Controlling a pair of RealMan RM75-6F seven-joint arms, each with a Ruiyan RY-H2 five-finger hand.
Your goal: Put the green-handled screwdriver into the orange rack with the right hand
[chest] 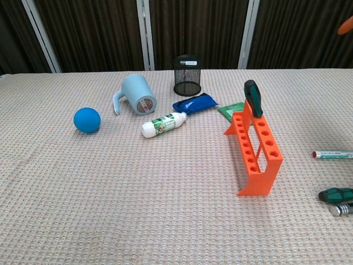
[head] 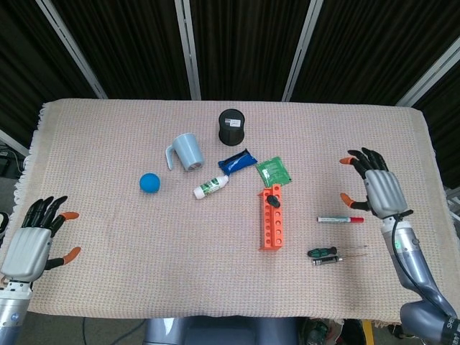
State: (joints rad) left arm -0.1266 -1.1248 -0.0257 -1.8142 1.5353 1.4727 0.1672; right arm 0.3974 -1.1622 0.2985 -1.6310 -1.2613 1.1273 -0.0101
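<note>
Bare cloth lies between the orange rack [head: 271,227] and right hand [head: 379,191] — only a red-capped marker [head: 340,219] there.

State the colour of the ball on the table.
The ball is blue, clearest in the chest view.

Right hand [chest: 347,25] showing to you in chest view only as orange fingertip cut off at 2 o'clock edge. Spare screwdrivers [chest: 337,200] running off frame at 4 o'clock. Green-handled screwdriver [chest: 253,98] hiding its shaft inside orange rack [chest: 258,152]. Bottle [head: 212,187] label printing too small for reading.
</note>
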